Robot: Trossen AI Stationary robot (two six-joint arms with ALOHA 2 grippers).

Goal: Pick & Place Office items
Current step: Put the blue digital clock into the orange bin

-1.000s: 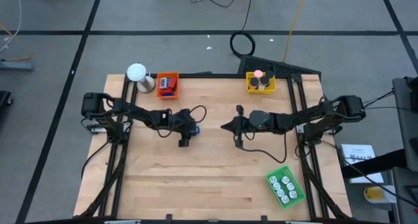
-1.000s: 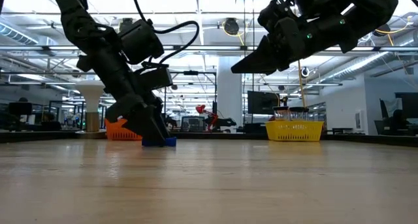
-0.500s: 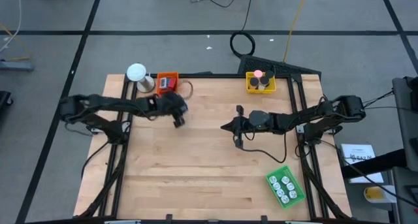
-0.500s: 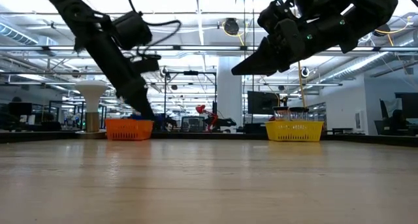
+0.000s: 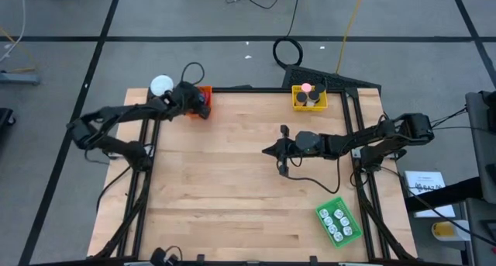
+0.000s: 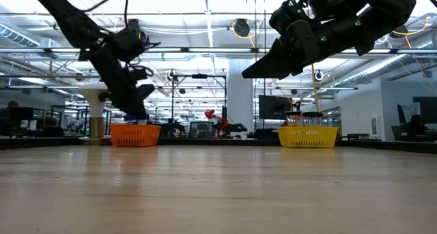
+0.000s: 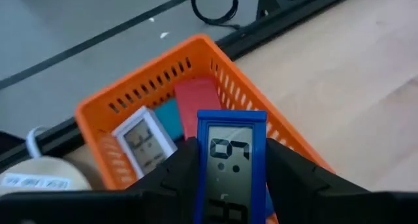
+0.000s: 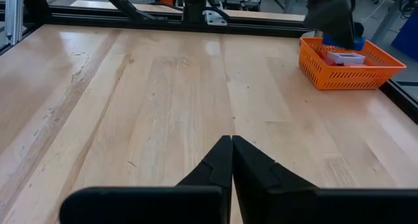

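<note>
- My left gripper pinches a blue rectangular piece with a grey display above the orange slotted plastic tray.
- My right gripper, fingers pressed together, hangs mid-table.

Low view: left pincer hangs just above the orange basket at the bench's far edge; yellow basket well right of it, right pincer above.

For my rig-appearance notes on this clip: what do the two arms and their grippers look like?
Both arms are black and slender, jointed, with loose black cables looping off them. The left gripper has two dark, matte, wedge-shaped fingers. The right gripper has the same dark fingers, tapering to a narrow point. In the low view a small green light shows on the right arm's wrist housing. No printed markings are readable.
</note>
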